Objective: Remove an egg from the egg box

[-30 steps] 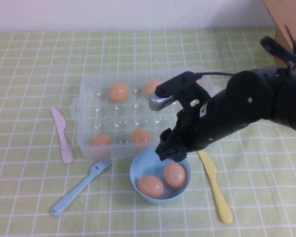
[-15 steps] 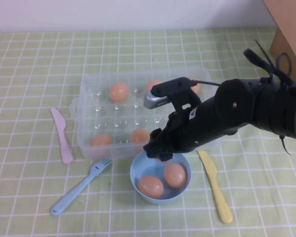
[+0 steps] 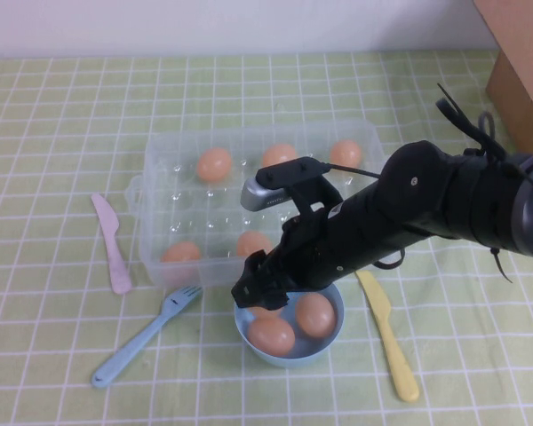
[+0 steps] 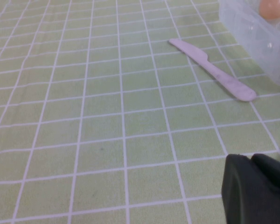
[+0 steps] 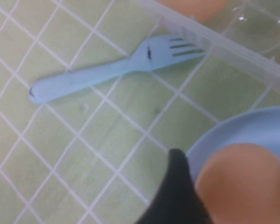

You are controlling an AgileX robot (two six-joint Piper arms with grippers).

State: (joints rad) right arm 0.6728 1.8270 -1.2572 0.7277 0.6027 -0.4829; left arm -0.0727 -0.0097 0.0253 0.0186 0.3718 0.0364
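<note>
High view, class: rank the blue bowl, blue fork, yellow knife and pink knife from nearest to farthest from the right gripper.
From the right gripper, at the bowl's left rim:
1. Blue bowl, directly beneath it.
2. Blue fork, to its left.
3. Yellow knife, to its right.
4. Pink knife, farthest left, beside the egg box.

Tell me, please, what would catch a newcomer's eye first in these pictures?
The black right arm reaches across the table, its right gripper holding an egg at the near-left rim of the blue bowl, which holds two more eggs. Behind it the clear egg box has five eggs showing. The left gripper sits over the cloth, well away from the pink knife.
</note>
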